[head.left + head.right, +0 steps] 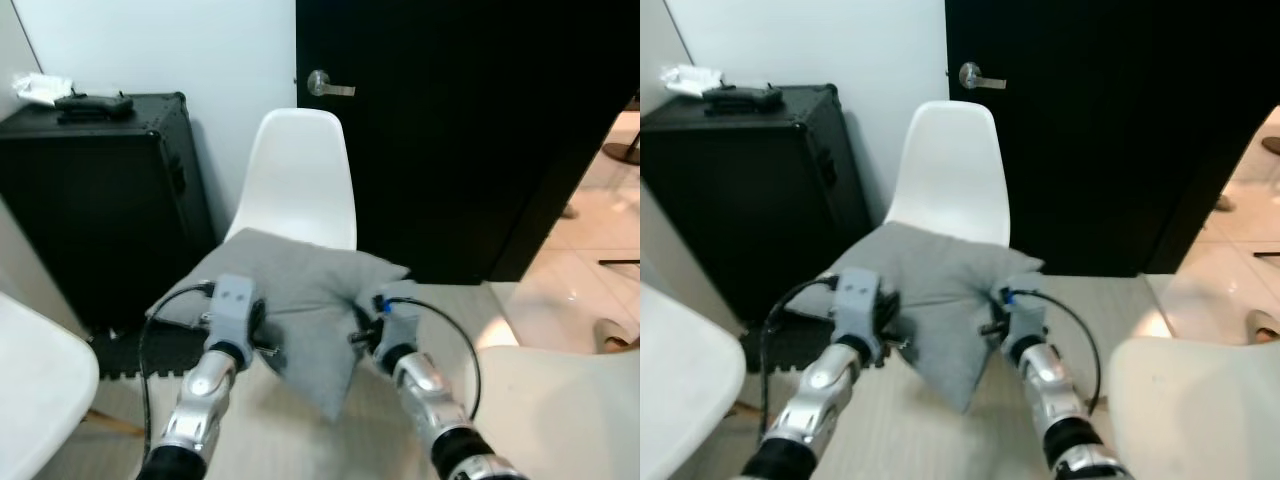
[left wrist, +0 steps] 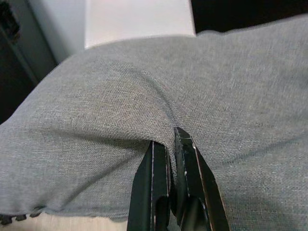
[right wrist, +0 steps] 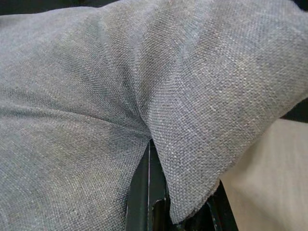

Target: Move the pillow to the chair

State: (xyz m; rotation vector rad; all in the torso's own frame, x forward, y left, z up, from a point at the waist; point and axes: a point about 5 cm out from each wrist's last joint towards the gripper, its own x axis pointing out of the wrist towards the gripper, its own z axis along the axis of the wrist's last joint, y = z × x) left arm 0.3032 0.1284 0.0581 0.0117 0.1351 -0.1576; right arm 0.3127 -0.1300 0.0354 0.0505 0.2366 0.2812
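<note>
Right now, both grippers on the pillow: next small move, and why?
Probably ease both arms forward and lower. The left gripper and right gripper each pinch a fold of the grey pillow, held in front of the white chair, its near corner drooping; whether it rests on the seat yet can't be told.

12 o'clock: white chair (image 1: 300, 180) seat under grey pillow (image 1: 290, 290) | 10 o'clock: black case (image 1: 100, 200) blocks | 2 o'clock: floor (image 1: 590, 270) open
</note>
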